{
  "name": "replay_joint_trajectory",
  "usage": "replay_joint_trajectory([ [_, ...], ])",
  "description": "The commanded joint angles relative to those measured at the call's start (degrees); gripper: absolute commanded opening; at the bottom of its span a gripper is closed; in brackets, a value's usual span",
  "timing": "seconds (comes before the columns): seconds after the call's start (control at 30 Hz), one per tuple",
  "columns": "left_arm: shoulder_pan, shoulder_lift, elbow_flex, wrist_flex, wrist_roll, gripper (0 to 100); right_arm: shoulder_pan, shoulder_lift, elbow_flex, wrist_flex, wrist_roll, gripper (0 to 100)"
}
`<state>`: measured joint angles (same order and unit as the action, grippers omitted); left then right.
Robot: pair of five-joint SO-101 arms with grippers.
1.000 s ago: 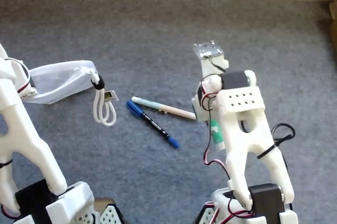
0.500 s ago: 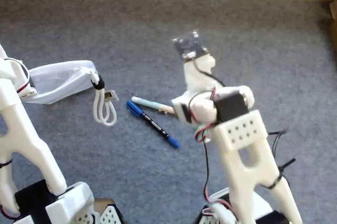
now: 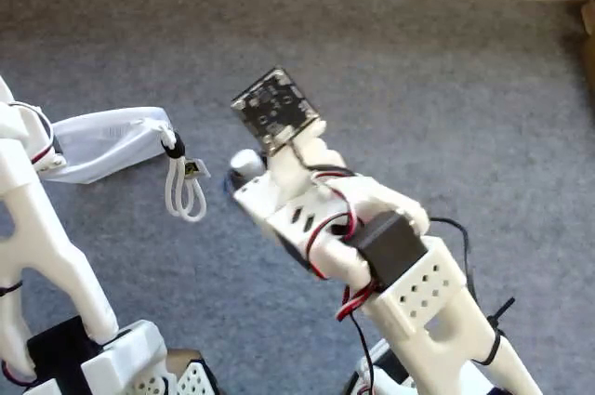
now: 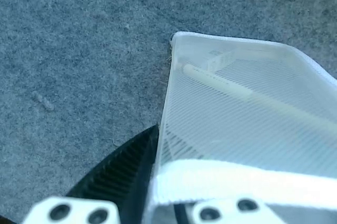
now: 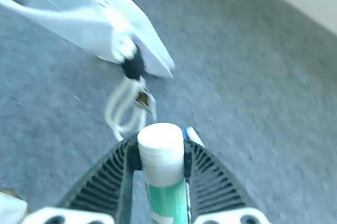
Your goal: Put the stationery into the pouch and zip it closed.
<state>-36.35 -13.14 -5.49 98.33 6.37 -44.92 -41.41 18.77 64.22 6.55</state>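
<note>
The right arm (image 3: 390, 256) has swung left and forward across the grey cloth (image 3: 446, 70), from beside the two pens to over them, bringing its gripper close to the pouch's (image 3: 107, 144) open end. The right gripper (image 5: 159, 147) is clamped on a glue stick (image 5: 162, 176), with a ribbed black finger (image 5: 113, 174) against each side of the tube and the white cap poking out past the tips. In the high view that cap (image 3: 246, 164) sits near the pouch's white strap (image 3: 183, 190), apart from it. A pen (image 5: 193, 135) end shows on the cloth just behind the cap. The left gripper (image 3: 51, 155) holds the pouch by its far end, closed on the mesh, so the pouch hangs out toward the right arm with the strap dangling from its mouth corner. From the left wrist, one black finger (image 4: 124, 174) lies under the mesh edge, and a long pale stick (image 4: 237, 89) shows through the mesh inside the pouch.
</note>
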Motion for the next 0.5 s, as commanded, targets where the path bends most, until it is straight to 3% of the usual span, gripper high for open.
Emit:
replay_joint_trajectory([
  [0.0, 2.3, 0.7, 0.7, 1.3, 2.8, 1, -4.8, -2.4, -3.6, -7.1, -0.5, 0.5],
  [0.27, 3.9, 0.7, 0.7, 1.4, 3.5, 1, -11.6, -2.4, -3.2, -17.4, -0.5, 0.5],
  [0.47, 3.9, 0.7, 0.7, 1.4, 3.5, 1, -12.4, -2.3, -2.9, -28.9, -0.5, 0.5],
])
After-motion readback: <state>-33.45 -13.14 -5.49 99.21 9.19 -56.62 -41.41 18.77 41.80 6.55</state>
